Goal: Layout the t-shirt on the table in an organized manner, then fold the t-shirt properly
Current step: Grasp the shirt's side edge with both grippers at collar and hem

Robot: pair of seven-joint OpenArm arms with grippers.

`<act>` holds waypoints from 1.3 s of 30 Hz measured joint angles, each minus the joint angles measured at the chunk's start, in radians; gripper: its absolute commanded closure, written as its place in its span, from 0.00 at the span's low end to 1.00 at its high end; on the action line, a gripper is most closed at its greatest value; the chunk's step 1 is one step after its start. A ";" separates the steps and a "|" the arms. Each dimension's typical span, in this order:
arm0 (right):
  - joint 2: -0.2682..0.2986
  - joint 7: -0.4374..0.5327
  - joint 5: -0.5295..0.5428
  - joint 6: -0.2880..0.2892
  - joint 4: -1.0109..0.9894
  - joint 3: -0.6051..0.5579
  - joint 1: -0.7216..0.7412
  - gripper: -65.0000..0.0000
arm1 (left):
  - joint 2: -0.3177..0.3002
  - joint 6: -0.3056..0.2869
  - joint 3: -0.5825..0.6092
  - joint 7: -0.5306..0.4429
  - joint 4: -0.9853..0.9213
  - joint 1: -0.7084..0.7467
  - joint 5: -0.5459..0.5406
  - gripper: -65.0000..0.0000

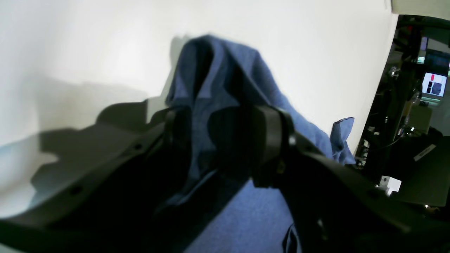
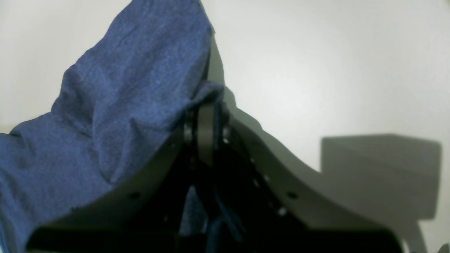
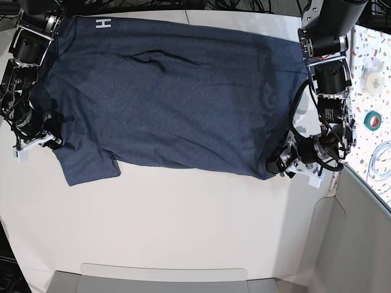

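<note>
The left gripper is seen at the right side of the base view, at the lower right corner of the t-shirt. In the left wrist view its two fingers stand apart and a raised fold of the cloth passes between them; whether the cloth is really pinched cannot be told. The right gripper is seen at the left side of the base view, at the left edge of the shirt, just above the sleeve. In the right wrist view its jaws are pressed together on a bunched edge of the cloth, which is lifted over them.

One table is counted, white and wide. One t-shirt is spread on its far half, mostly flat, with some wrinkles near the top. One white letter "H" is visible at the upper left of the shirt. Two rolls of tape are counted on the speckled strip beside the table, well apart from the shirt.
</note>
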 measured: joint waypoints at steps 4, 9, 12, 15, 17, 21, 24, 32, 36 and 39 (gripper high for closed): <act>0.000 0.000 0.000 0.000 0.000 0.000 0.000 0.99 | -0.001 0.000 0.000 -0.003 -0.031 -0.003 0.000 0.58; 0.000 0.003 0.000 0.000 0.000 -0.002 0.000 0.99 | -0.015 -0.007 -0.004 -0.030 -0.069 -0.003 -0.016 0.58; 0.000 0.003 0.000 0.000 0.000 -0.002 0.000 0.99 | -0.025 0.000 -0.005 -0.052 -0.069 -0.002 -0.015 0.58; 0.000 0.003 0.001 0.000 0.000 -0.002 0.000 0.99 | -0.019 0.000 -0.057 -0.042 -0.071 0.000 -0.008 0.58; 0.000 0.003 0.001 0.000 0.000 -0.002 0.000 0.99 | -0.014 0.003 -0.121 -0.028 -0.077 0.003 -0.008 0.58; 0.000 0.005 0.001 0.000 0.000 -0.003 -0.003 0.99 | -0.021 -0.004 -0.187 -0.016 -0.119 0.014 -0.026 0.58; -0.002 0.012 0.005 0.000 0.000 -0.003 -0.007 0.99 | -0.020 -0.008 -0.200 -0.015 -0.139 0.010 -0.027 0.58; -0.002 0.012 0.009 0.000 0.000 -0.003 -0.009 0.99 | 0.008 -0.008 -0.200 0.030 -0.122 0.009 -0.035 0.58; -0.002 0.012 0.009 0.000 0.000 -0.003 -0.009 0.99 | 0.027 0.000 -0.191 0.066 -0.089 0.017 -0.114 0.58; -0.002 0.011 0.009 0.000 0.000 -0.003 -0.009 0.99 | 0.027 0.004 -0.191 0.105 -0.089 0.015 -0.133 0.53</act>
